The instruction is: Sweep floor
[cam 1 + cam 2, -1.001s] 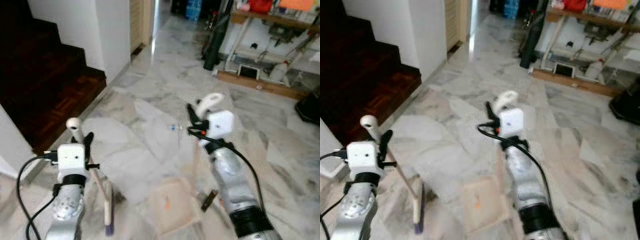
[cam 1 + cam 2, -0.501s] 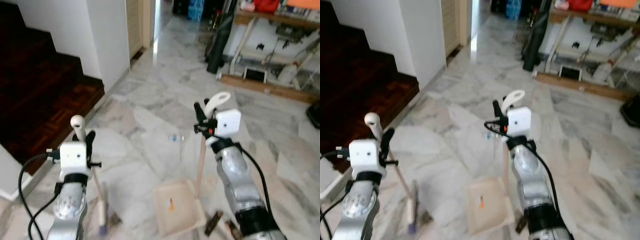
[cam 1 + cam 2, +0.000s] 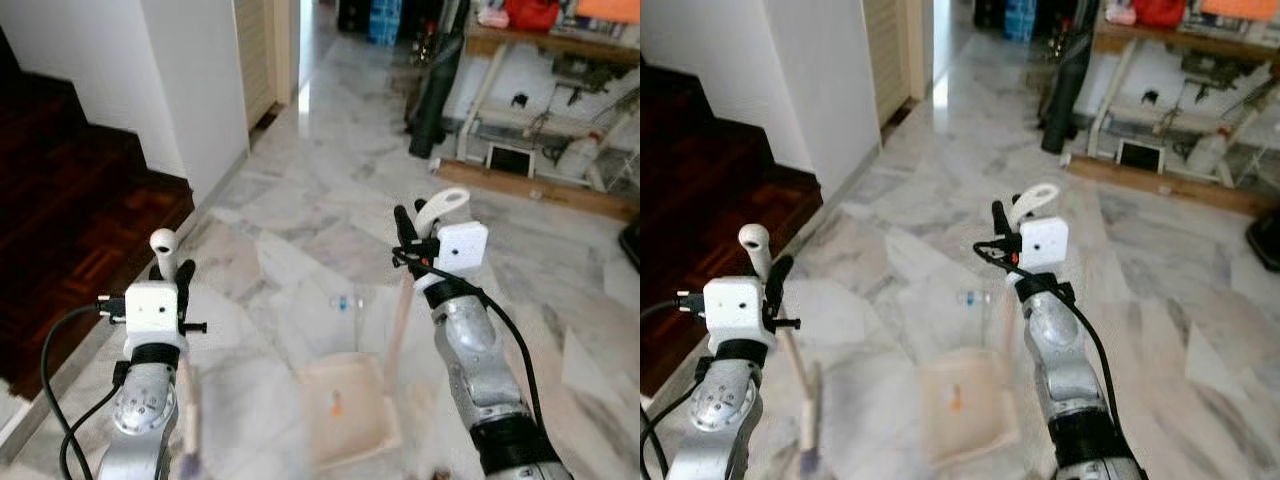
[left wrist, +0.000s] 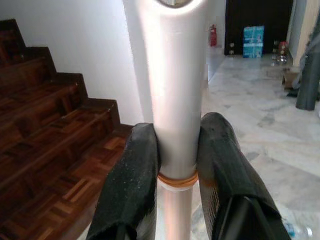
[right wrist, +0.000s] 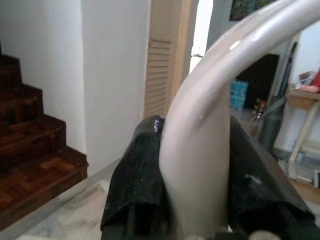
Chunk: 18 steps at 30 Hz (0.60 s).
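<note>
Gripping broom handle [image 4: 172, 100] and dustpan handle [image 5: 200, 130], both hands clamp tight; broom bristles blurred.

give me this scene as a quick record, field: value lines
left gripper: shut on broom handle, held upright
right gripper: shut on dustpan handle
dustpan: on the marble floor between the arms, something small and orange in it
debris: small bottle lying on the floor beyond the dustpan
surroundings: dark wooden stairs on robot's left, shelf unit ahead right
</note>
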Motion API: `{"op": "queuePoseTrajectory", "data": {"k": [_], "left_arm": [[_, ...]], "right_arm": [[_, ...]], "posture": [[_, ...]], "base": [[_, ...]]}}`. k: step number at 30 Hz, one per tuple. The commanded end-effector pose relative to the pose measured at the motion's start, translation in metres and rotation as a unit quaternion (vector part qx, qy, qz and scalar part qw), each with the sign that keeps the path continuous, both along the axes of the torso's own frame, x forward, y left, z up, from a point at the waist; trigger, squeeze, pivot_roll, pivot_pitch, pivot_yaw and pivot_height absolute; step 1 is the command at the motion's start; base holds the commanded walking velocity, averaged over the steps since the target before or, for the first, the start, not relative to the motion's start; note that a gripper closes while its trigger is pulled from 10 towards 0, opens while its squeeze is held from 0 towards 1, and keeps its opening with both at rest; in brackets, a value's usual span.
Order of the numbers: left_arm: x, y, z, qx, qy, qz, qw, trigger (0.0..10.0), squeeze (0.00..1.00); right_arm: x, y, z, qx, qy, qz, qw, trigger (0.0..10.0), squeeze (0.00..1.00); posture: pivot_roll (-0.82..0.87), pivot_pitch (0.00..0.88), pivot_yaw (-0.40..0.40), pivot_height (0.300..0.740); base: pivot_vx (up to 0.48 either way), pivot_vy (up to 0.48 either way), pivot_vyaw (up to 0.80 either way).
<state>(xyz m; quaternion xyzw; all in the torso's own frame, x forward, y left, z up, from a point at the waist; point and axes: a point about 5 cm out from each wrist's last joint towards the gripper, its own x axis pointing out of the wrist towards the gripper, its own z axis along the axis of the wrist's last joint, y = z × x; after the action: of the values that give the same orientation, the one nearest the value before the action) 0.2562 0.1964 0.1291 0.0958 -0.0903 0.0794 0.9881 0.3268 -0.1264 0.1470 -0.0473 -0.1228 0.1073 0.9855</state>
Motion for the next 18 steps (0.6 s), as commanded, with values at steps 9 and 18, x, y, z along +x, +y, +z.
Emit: {"op": "queuePoseTrajectory", "data": {"k": [9,18], "left_arm": [[0.0013,-0.0026,0.0083,0.011,-0.020,-0.011,1.000,10.0,0.00],[0.0005,-0.0036,0.0084,0.018,-0.019,-0.018,0.999,10.0,0.00]], "right_arm": [[-0.0003,0.0077,0.0131,0.015,-0.031,0.013,0.999,10.0,0.00],[-0.0010,0.0133,0.0146,0.025,-0.035,0.022,0.999,10.0,0.00]], "posture": [[0.03,0.012,-0.029,0.740],[0.03,0.002,-0.025,0.740]], "base": [[0.480,0.000,0.00],[0.480,0.000,0.00]]}}
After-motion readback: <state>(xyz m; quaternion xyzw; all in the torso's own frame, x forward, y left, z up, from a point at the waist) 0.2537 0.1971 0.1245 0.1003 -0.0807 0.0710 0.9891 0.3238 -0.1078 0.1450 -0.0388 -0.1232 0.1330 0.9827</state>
